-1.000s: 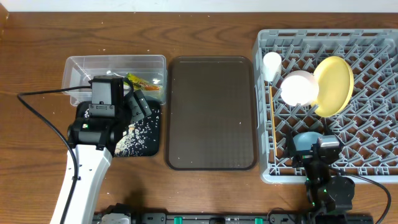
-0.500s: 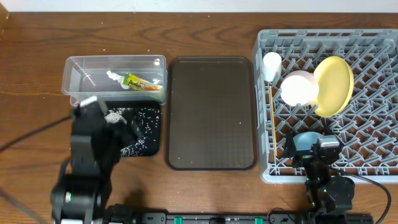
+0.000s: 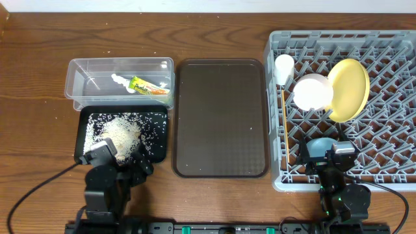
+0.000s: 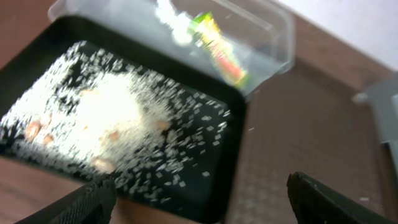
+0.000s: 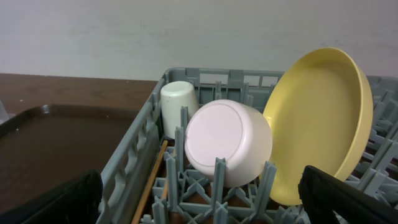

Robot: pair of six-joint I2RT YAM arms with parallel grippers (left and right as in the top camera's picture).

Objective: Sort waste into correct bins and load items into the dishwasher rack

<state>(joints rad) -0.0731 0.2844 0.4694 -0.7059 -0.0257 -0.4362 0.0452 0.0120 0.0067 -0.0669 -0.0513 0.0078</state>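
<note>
The clear tub (image 3: pixel 78 91) holds the snack wrapper (image 3: pixel 147 86) (image 4: pixel 219 50) and the white paper wad (image 3: pixel 119 80). Rice grains (image 3: pixel 122 133) (image 4: pixel 118 112) are piled in the black tray (image 3: pixel 159 153). My left gripper (image 3: pixel 118 162) (image 4: pixel 202 202) hangs open and empty over that tray's near edge. In the grey rack (image 3: pixel 390 45) stand the yellow plate (image 3: pixel 349 89) (image 5: pixel 323 124), a white cup (image 3: pixel 284 68) (image 5: pixel 179 102) and a pale bowl-shaped vessel (image 3: pixel 313 92) (image 5: pixel 227 143). Chopsticks (image 3: pixel 284 123) (image 5: pixel 152 180) lie along its left wall. My right gripper (image 3: pixel 326 153) (image 5: pixel 202 199) is open at the rack's front, beside a light blue bowl (image 3: pixel 317 147).
A dark brown serving tray (image 3: pixel 221 117) lies between the bins and the rack. The left arm's cable (image 3: pixel 39 188) trails across the wood at the front left. A few pinkish bits sit in the rice pile.
My left arm has drawn back from over the bins to the black tray's near edge, uncovering the tub and the rice on the black tray. The right arm has not moved.
</note>
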